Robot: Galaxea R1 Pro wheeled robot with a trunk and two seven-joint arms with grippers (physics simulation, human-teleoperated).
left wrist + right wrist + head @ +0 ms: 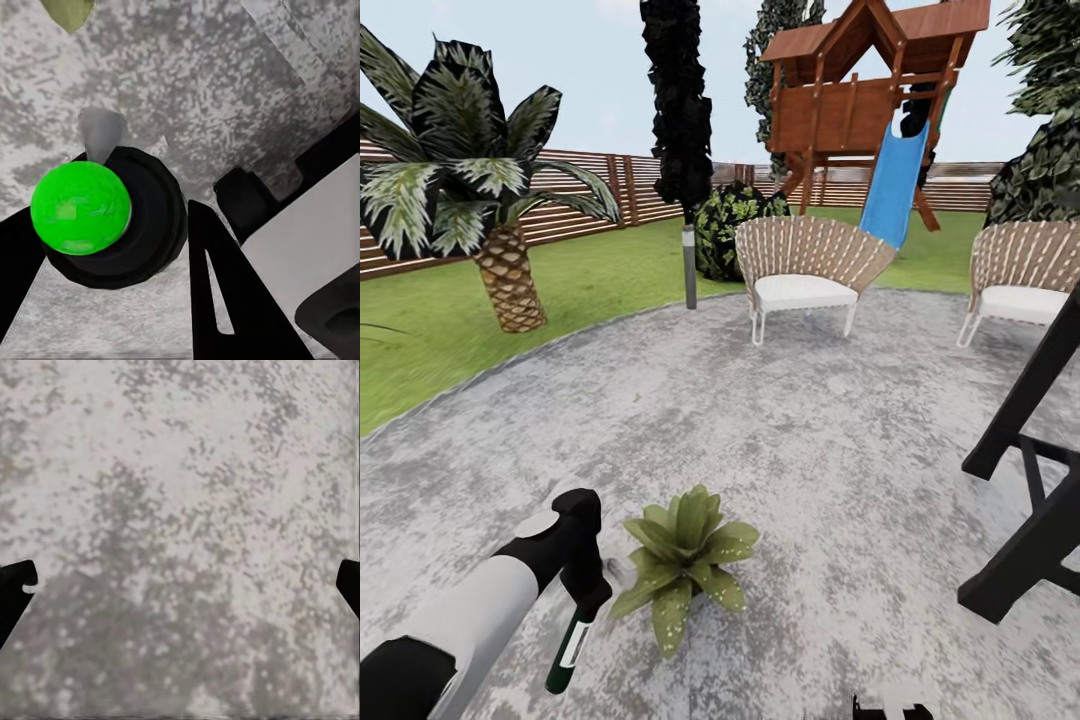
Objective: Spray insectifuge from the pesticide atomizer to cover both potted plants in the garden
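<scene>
One potted plant sits on the paved patio just right of the left gripper, whose jaws pinch the pesticide atomizer, hanging long-axis down. Right gripper jaws are spread over bare paving.

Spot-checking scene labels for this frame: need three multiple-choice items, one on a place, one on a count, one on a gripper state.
1. The low green rosette potted plant stands on:
A. the lawn
B. the round grey paved patio
C. a chair seat

2. How many pale wicker chairs show in the head view?
A. one
B. two
C. four

3. The left gripper is:
A. open, empty
B. shut on the dark green atomizer bottle
C. shut on a leaf

Key: 1 B, paving surrounds the plant; 2 B, one mid-frame, one at the right edge; 3 B, the fingers clamp the bottle, its bright green round cap between them in the left wrist view.
</scene>
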